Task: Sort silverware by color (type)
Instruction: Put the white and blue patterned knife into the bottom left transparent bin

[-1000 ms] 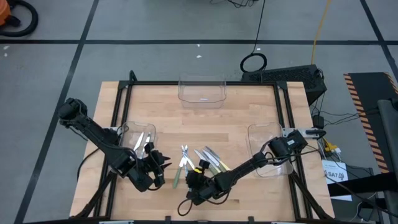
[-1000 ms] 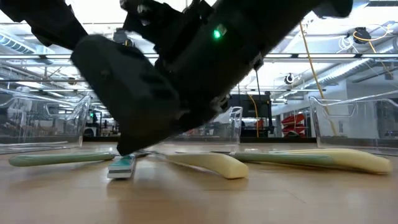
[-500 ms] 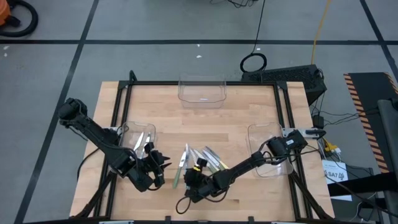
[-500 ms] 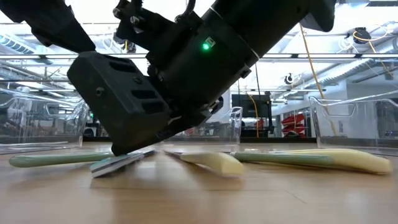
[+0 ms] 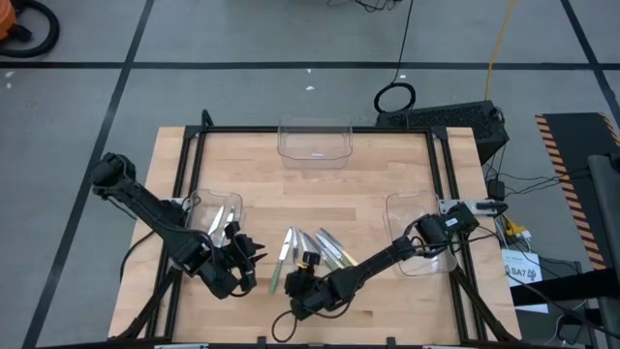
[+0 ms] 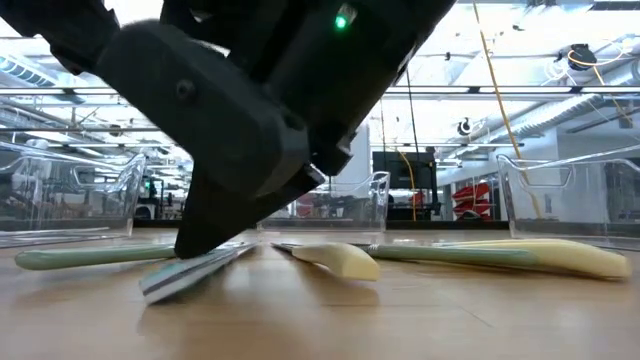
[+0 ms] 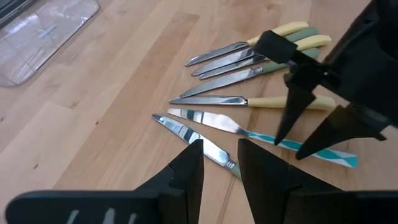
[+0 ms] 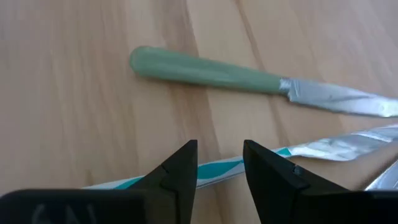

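A: The silverware [image 7: 249, 68] lies fanned near the worktop's [image 5: 368, 184] front middle, handles yellow, green and teal-striped.

B: And the right end effector [image 8: 219, 167]?

A: Low over the striped knife [image 7: 267, 135], fingers spread either side of its handle, likely lined up to pinch it. The green knife [image 8: 205, 71] lies just beyond.

B: The left end effector [image 7: 219, 163]?

A: Waiting at the front left, fingers slightly apart, holding nothing. There's readable writing on a white label off the worktop's right edge.
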{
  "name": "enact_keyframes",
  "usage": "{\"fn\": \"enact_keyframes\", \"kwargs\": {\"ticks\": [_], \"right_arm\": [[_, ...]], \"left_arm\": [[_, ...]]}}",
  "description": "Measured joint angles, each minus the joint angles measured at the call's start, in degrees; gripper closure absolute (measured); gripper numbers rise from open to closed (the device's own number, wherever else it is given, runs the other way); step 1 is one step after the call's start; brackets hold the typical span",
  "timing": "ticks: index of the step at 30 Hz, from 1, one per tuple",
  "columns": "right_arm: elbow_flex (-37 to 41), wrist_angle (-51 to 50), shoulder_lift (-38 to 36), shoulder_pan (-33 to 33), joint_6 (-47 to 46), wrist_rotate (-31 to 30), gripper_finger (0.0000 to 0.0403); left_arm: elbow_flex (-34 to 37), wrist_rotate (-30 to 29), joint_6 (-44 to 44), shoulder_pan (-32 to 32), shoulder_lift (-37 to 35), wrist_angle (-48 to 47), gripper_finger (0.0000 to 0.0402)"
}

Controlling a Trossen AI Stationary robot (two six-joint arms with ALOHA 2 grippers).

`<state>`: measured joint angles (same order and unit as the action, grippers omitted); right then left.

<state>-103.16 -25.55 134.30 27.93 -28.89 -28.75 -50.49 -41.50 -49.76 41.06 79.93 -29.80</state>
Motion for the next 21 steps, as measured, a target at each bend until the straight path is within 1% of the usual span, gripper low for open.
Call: {"fn": "enact_keyframes", "kwargs": {"ticks": [5,9,12,17,21], "right_arm": [[-2.65,-5.77,0.11,0.37,-3.72,-0.16,0.0277],[-4.44,-9.92,0.26,0.56,-7.27,-1.6,0.0277],[-5.65,-10.89,0.28,0.85,-9.42,-2.24,0.0275],[-8.07,-12.47,0.23,1.63,-11.69,-2.45,0.0255],[-8.62,-14.24,0.11,1.87,-15.54,-2.16,0.0231]], "left_arm": [[0.0,0.0,-0.2,0.02,0.01,0.02,0.0293],[0.01,0.02,-0.24,0.24,0.01,0.02,0.0293],[0.01,0.02,-0.24,0.26,0.0,0.02,0.0293],[0.0,0.02,-0.22,0.24,0.01,0.01,0.0293],[0.01,0.02,-0.44,0.24,0.01,0.02,0.0293]]}}
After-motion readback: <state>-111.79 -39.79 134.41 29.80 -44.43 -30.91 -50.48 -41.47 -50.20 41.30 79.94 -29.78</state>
